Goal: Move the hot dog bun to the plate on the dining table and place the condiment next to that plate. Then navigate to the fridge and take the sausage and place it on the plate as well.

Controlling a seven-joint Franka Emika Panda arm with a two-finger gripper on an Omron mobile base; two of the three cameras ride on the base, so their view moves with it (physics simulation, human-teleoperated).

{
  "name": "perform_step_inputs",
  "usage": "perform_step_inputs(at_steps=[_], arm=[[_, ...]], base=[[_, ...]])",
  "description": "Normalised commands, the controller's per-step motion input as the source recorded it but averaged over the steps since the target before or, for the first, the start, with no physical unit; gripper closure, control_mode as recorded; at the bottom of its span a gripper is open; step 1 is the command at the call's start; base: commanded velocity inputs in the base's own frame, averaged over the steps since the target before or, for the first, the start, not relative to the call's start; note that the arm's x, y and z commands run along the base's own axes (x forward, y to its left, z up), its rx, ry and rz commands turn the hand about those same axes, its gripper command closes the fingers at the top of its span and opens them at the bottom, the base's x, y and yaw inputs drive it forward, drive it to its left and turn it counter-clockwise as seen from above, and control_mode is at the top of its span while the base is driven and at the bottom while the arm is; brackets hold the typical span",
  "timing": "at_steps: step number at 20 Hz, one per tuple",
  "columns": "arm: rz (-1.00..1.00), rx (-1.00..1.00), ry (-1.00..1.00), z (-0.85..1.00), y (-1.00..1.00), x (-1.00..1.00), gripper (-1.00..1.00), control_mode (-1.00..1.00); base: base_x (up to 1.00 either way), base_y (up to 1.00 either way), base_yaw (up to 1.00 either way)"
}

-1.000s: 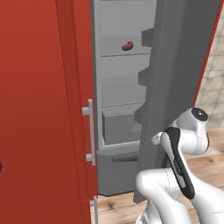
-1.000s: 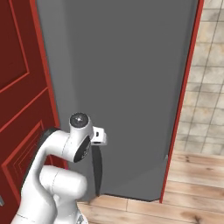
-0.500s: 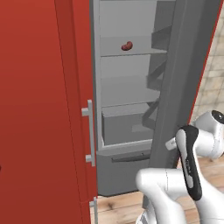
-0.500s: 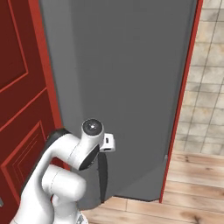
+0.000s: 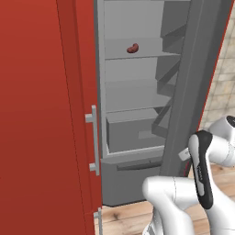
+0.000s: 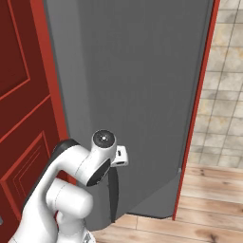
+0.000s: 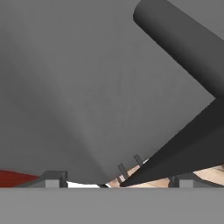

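The grey fridge (image 5: 137, 92) stands open, and its door (image 6: 142, 90) is swung out toward me. The small reddish-brown sausage (image 5: 132, 47) lies on an upper shelf, well above my arm. In the hand view my gripper (image 7: 117, 183) is open, its fingertips (image 7: 52, 181) set wide apart with the door's dark handle between them, close against the grey door face. The door's dark handle bar (image 7: 183, 39) runs from the upper right down between the fingers. The bun, plate, condiment and dining table are out of view.
A tall red cabinet (image 5: 46, 114) with a metal handle (image 5: 94, 137) flanks the fridge on the left. A grey drawer (image 5: 133, 131) sits low inside. Wood floor (image 6: 209, 199) and a tiled wall (image 6: 228, 95) lie to the right of the door.
The fridge door has swung wider open. My arm's elbow and wrist have shifted right along the door's edge.
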Motion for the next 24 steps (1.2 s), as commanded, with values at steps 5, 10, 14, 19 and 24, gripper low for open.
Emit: perform_step_inputs(at_steps=[5, 10, 14, 19, 24], arm=[[-0.06, -0.01, -0.07, 0.0, -0.35, 0.08, -1.0, -1.0], [-0.08, 0.02, 0.0, 0.13, -0.8, 0.23, -1.0, -1.0], [0.0, 0.07, 0.0, 0.79, -0.47, -0.18, -1.0, -1.0], [0.0, -0.08, 0.0, 1.0, 0.27, -0.85, -1.0, -1.0], [0.0, -0.12, 0.0, 0.84, 0.26, -1.0, -1.0, -1.0]], base=[[0.0, 0.0, 0.0], [0.0, 0.0, 0.0], [0.0, 0.0, 0.0], [0.0, 0.0, 0.0], [0.0, 0.0, 0.0]])
